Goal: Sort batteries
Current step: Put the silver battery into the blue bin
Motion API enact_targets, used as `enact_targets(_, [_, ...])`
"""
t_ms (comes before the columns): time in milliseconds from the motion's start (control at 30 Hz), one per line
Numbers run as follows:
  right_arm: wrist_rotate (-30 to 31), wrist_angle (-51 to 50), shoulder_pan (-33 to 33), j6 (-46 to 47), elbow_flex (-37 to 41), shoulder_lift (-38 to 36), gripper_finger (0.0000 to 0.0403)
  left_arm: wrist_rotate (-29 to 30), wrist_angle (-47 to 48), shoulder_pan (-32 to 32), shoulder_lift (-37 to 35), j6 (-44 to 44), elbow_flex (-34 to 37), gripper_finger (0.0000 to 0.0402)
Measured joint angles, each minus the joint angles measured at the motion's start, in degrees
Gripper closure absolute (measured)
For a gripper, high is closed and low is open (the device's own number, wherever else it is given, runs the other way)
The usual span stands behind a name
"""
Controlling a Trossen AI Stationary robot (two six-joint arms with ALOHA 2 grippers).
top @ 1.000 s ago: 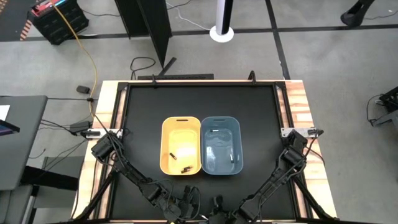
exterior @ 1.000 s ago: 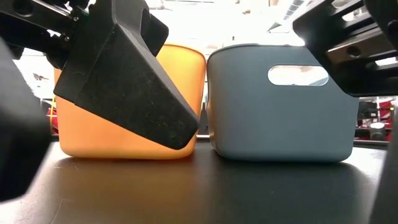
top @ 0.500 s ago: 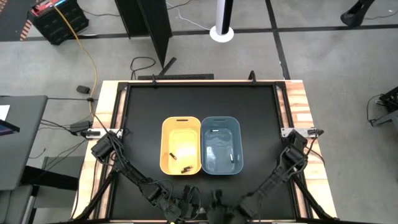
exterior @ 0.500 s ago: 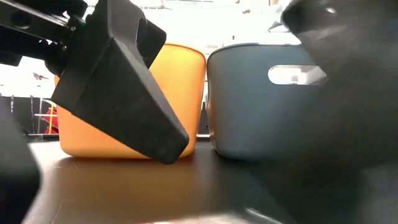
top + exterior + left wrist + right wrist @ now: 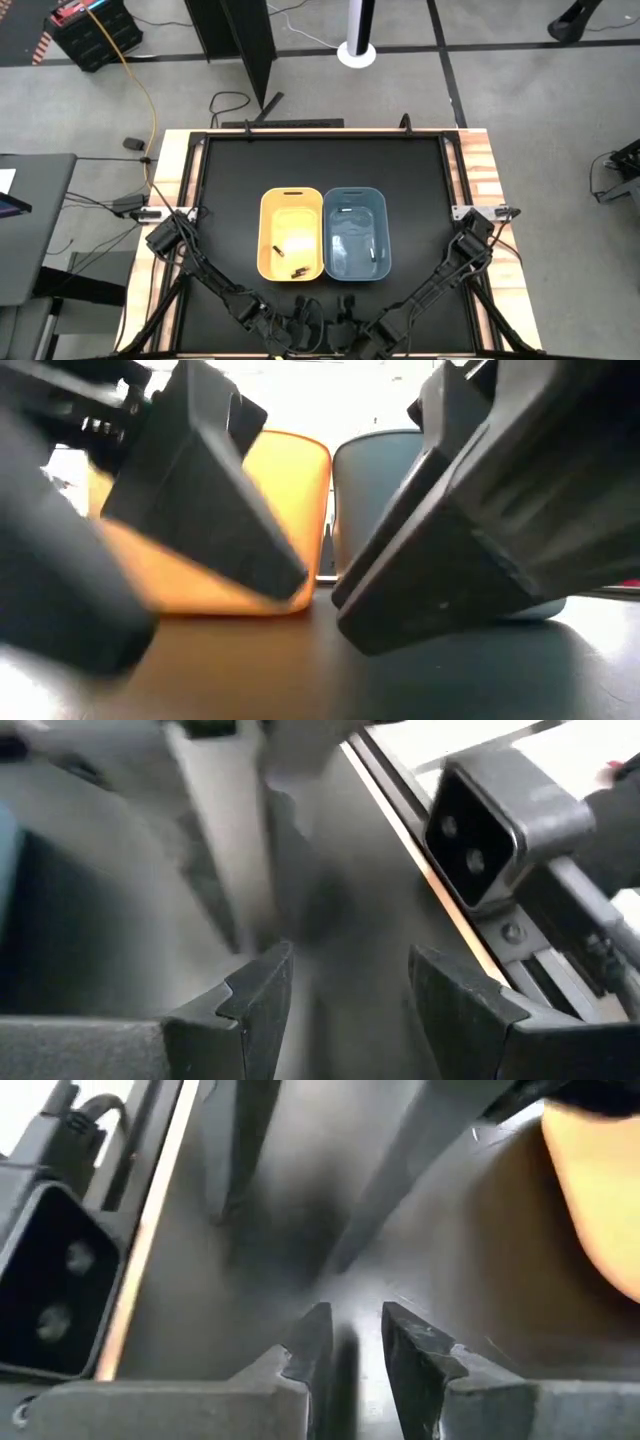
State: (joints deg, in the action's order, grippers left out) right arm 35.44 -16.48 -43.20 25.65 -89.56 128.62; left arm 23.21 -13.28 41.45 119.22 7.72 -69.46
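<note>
Dark little batteries lie on the floor of my yellow bin, toward its near end, two or three of them as far as I can make out from above. One pale, slim battery rests in the grey-blue bin just beside it, close to the near right corner, and another pale mark near that bin's far wall may be a second. The two bins stand touching, side by side, in the middle of the black table. I see no battery loose on the table top.

Both my arms are folded low at the near edge, in front of the bins. My left gripper hangs just above the table surface with its fingers well apart and nothing between them. My right gripper sits next to it, its fingers drawn close with only a narrow gap, and they hold nothing that I can see.

My reading is that the sorting is finished or nearly so, dark cells in yellow, pale in grey-blue, and that I am parking both arms. What the next move calls for is only a check that no battery hides under my arms near the table's front edge; that strip is partly covered in the view from above.
</note>
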Motion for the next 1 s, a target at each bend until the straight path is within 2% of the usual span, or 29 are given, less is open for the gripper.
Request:
enact_targets(167, [-0.09,0.21,-0.09,0.0,0.0,-0.07,0.0293,7.33,3.97,1.36,-6.54,-1.97,-0.32,0.0205])
enact_targets(300, [-0.02,0.21,-0.08,-0.02,-0.04,-0.13,0.0293,11.96,17.15,5.39,-14.12,1.35,-0.32,0.0205])
enact_targets(433, [-0.02,0.16,-0.15,0.11,-0.04,-0.13,0.0293,13.18,36.62,11.74,-21.05,18.45,-0.32,0.0208])
enact_targets(600, [-0.02,0.16,-0.09,0.22,-0.06,-0.15,0.0293,13.02,53.54,20.05,-23.8,43.69,-0.32,0.0237])
enact_targets(667, [-0.04,0.18,-0.04,0.24,-0.07,-0.15,0.0293,12.06,58.89,22.35,-23.6,52.52,-0.3,0.025])
enact_targets(800, [-0.03,0.23,0.07,0.24,-0.07,-0.15,0.0293,5.97,67.64,24.7,-23.05,67.81,-0.25,0.0267])
enact_targets(1000, [-0.05,-0.24,0.61,-1.23,-1.42,-0.17,0.0293,-4.83,74.89,25.12,-22.56,79.07,0.3,0.027])
